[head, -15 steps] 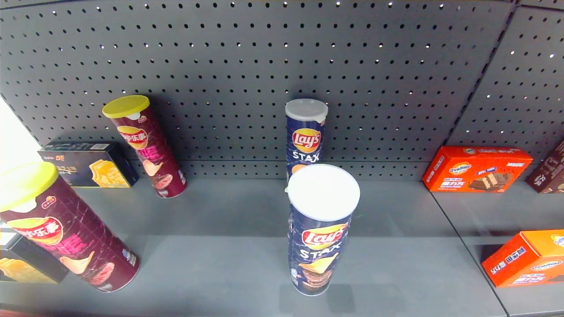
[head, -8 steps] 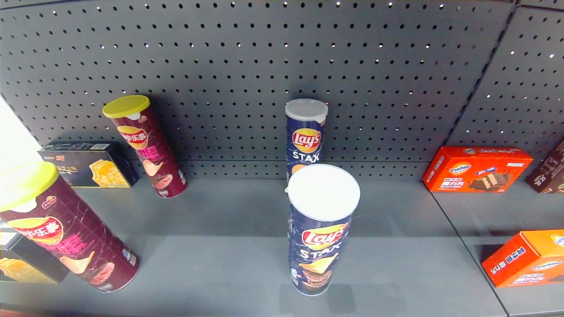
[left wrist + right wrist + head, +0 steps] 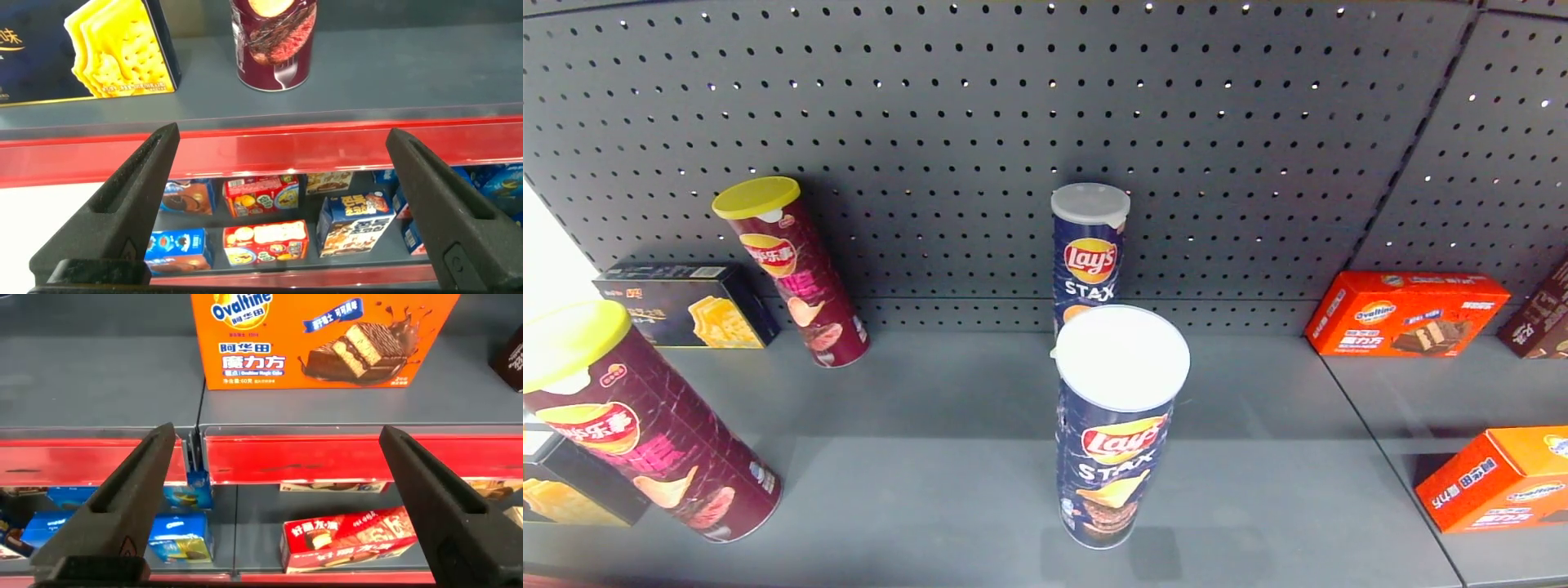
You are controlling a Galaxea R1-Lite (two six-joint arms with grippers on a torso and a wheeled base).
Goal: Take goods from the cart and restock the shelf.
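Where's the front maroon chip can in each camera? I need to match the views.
Head view: front maroon can at the front left.
Left wrist view: its base, just behind the red shelf edge.
Right wrist view: faces the front orange box instead.
Shared landmark: black cracker box beside the can.

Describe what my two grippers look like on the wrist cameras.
The left gripper and right gripper look alike. Each has two matte black fingers, broad at the base and tapering to a wedge tip, with a stepped notch on the outer edge. The right one seems to bear a small orange mark near one base.
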